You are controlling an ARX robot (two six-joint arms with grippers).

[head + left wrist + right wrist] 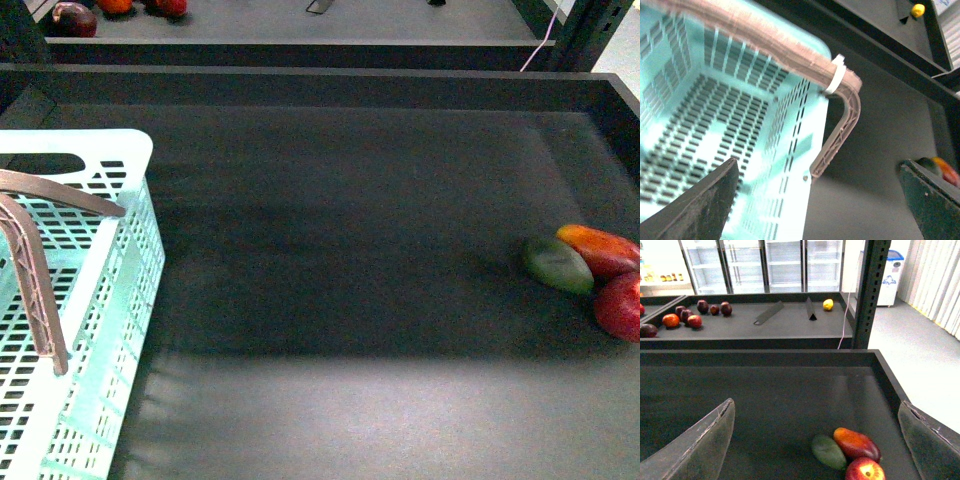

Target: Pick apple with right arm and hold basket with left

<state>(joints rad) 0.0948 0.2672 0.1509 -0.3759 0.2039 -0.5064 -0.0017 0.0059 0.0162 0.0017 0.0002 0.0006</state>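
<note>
Sitting at 4 o'clock in the front view, close to the tray's right wall, the apple (620, 305) lies just beside two oblong fruits. A green fruit (558, 265) is at its 10 o'clock and a red-orange fruit (600, 250) at its 12.

The basket (120, 260) stands at 8 o'clock on the dark tray (350, 230), well apart from the fruit. Its handle (35, 290) arches over its slotted inside.

The left gripper (817, 167) hangs above the basket with its fingers (700, 205) spread wide, gripping nothing. The handle's bend, wrapped by a white zip tie (836, 75), shows between them and touches neither.

The right gripper (816, 407) is also spread wide and holds nothing. The apple shows between its two fingers, apart from both.

Beyond, at 12 o'clock, a second tray (790, 342) holds dark red fruits (690, 315) and a yellow fruit (828, 304).
</note>
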